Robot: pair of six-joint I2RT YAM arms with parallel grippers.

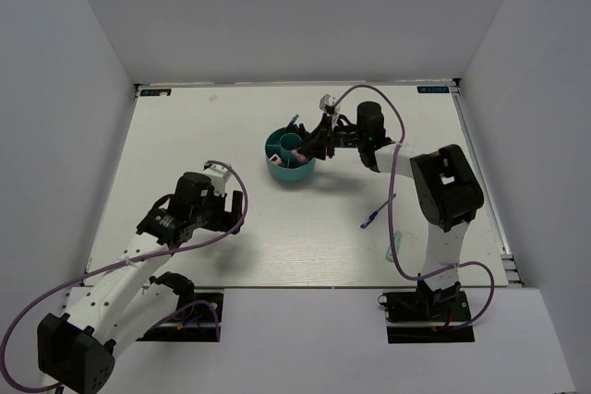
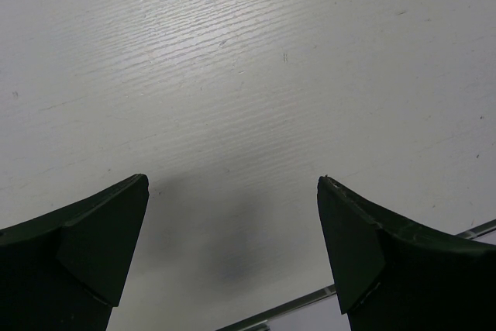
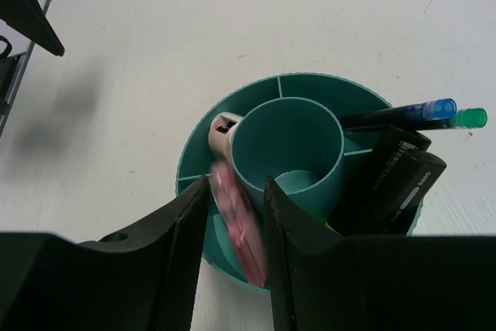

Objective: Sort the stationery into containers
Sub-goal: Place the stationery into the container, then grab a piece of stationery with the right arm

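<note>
While the right end effector (image 3: 236, 184) hangs over the teal organiser (image 3: 333, 87) on the counter (image 1: 277, 256), the left end effector (image 2: 232, 184) hovers with its jaws spread wide.
The right fingers (image 3: 182, 246) stand narrowly apart around a blurred pink piece (image 3: 240, 238) above an outer compartment; whether they pinch it cannot be told. A second pink piece (image 3: 223, 131), blue pen (image 3: 411, 112), green marker (image 3: 470, 118) and black-capped highlighter (image 3: 403, 172) stand in the ring; another blue pen (image 1: 377, 214) and a mint piece (image 1: 395, 248) lie on the counter.

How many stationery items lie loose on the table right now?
2. A blue pen lies beside the right arm; a pale mint piece lies nearer that arm's base. The arms may hide others.
</note>
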